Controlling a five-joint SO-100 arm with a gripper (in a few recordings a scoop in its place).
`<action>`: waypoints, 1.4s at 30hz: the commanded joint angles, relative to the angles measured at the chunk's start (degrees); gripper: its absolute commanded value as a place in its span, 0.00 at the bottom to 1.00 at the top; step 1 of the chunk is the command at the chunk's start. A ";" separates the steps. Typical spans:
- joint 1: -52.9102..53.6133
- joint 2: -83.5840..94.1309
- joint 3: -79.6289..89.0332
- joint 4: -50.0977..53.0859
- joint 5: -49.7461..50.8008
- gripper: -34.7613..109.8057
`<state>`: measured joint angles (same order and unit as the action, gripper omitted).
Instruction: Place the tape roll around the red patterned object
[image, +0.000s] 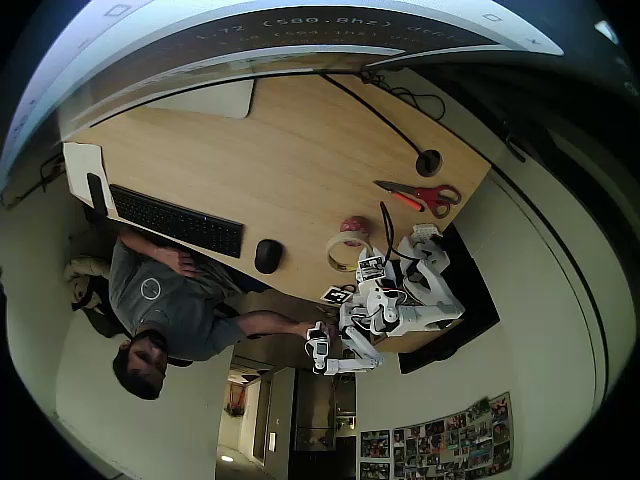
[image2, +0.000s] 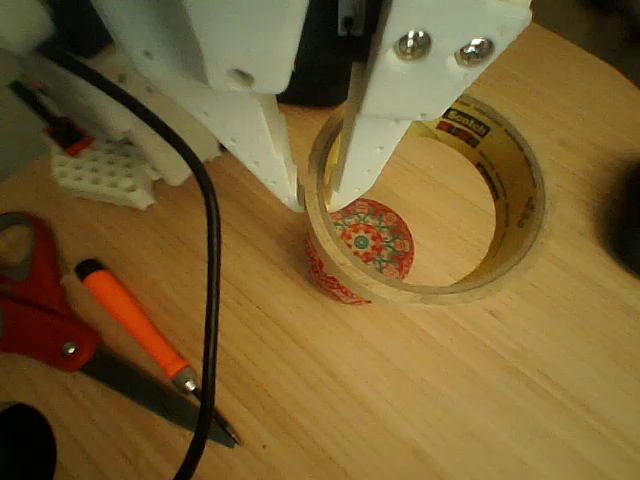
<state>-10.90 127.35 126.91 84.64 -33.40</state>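
Wrist view, nearest: black cable (image2: 208, 280), orange-handled tool (image2: 130, 322) and red-handled scissors (image2: 40, 325) on the wooden table (image2: 400, 400). Beyond them, the translucent beige tape roll (image2: 520, 215) sits tilted, its near rim propped on the small round red patterned object (image2: 368, 240), partly inside the ring. The white two-finger gripper (image2: 315, 195) is clenched on the roll's rim. Overhead view: black mouse (image: 268, 255), keyboard (image: 180, 222).

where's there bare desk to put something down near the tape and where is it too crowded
In the overhead view the widest bare patch is the middle of the table, between the keyboard, the cable hole and the scissors. It is crowded at the gripper: tape roll, red patterned object, orange-handled tool and black cable lie close.
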 joint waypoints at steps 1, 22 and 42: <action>-0.62 0.88 0.97 0.97 2.29 0.24; 0.18 3.43 8.96 -4.57 14.85 0.24; -3.78 8.70 13.45 -5.27 20.39 0.24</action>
<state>-13.89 135.00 140.01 78.84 -12.57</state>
